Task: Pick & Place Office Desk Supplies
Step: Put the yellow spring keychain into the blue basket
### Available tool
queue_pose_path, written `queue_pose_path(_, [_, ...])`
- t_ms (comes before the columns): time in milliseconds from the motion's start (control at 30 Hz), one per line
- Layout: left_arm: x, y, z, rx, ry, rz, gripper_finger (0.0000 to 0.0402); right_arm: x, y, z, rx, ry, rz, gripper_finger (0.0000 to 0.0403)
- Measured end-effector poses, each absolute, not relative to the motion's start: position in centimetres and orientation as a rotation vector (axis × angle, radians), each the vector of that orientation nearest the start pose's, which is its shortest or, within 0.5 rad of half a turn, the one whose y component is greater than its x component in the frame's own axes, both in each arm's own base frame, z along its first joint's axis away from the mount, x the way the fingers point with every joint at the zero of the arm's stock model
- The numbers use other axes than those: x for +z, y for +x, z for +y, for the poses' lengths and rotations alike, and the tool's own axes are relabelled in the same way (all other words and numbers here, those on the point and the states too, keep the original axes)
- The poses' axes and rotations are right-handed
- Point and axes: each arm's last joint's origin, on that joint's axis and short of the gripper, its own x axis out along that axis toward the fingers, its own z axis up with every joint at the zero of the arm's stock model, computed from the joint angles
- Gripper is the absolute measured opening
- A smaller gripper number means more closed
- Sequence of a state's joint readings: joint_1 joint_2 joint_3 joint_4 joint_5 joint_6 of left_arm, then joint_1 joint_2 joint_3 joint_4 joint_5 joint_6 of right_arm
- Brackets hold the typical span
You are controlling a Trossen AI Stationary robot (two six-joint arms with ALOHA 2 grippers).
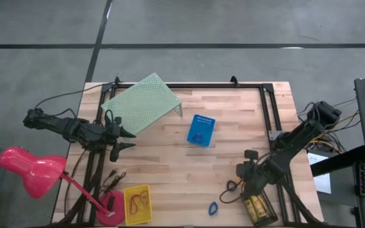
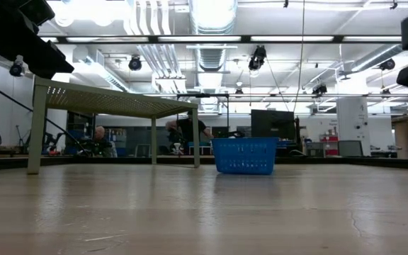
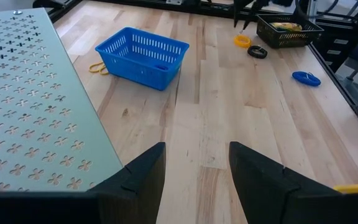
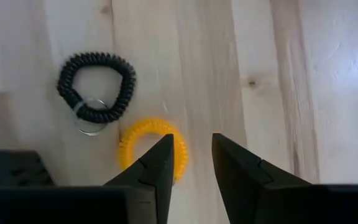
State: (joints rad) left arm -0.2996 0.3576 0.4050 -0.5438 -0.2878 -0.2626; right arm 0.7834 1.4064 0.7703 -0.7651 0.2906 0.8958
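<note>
My right gripper (image 4: 191,163) hangs open over the table's near right part, pointing steeply down. One finger stands in front of an orange coiled ring (image 4: 143,149) lying flat on the wood, and nothing is between the fingers. A black coiled ring (image 4: 96,87) lies flat beside the orange one. A blue ring (image 1: 213,208) lies near the front edge. Yellow-gold pieces (image 1: 256,206) sit in the black bin (image 1: 266,215). A tan rubber band (image 3: 98,68) lies by the blue bin (image 1: 201,130). My left gripper (image 3: 197,168) waits open at the table's left, beside the green riser (image 1: 141,104).
A yellow bin (image 1: 137,204) holding rubber bands stands at the near left, next to a pink desk lamp (image 1: 30,164). The riser stands on thin legs at the far left. Bare wood lies between the blue bin and the rings.
</note>
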Motion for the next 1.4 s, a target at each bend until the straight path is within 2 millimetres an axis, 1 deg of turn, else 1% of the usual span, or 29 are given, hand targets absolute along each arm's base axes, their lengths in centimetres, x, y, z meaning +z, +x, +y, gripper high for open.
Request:
queue_pose_path(167, [22.2, 9.7, -2.1, 0.051, -0.114, 0.472, 0.0183, 16.0, 16.8, 15.6, -0.158, -0.017, 1.284, 0.0126])
queue_pose_path(333, [22.2, 9.7, -2.1, 0.051, -0.114, 0.472, 0.0183, 15.0, 17.1, 15.9, -0.165, -0.033, 1.305, 0.0138])
queue_pose_path(800, [22.2, 9.7, -2.1, 0.051, -0.114, 0.472, 0.0183, 13.5, 17.5, 16.4, -0.157, -0.040, 1.367, 0.0123])
queue_pose_path(1000, [22.2, 9.7, -2.1, 0.051, -0.114, 0.472, 0.0183, 13.5, 17.5, 16.5, -0.150, -0.037, 1.366, 0.0099])
queue_pose_path(1267, [22.2, 9.7, -2.1, 0.051, -0.114, 0.472, 0.0183, 13.5, 17.5, 16.6, -0.143, -0.029, 1.362, 0.0039])
queue_pose_path(1400, [22.2, 9.7, -2.1, 0.051, -0.114, 0.472, 0.0183, 13.5, 17.5, 16.5, -0.147, -0.032, 1.356, 0.0020])
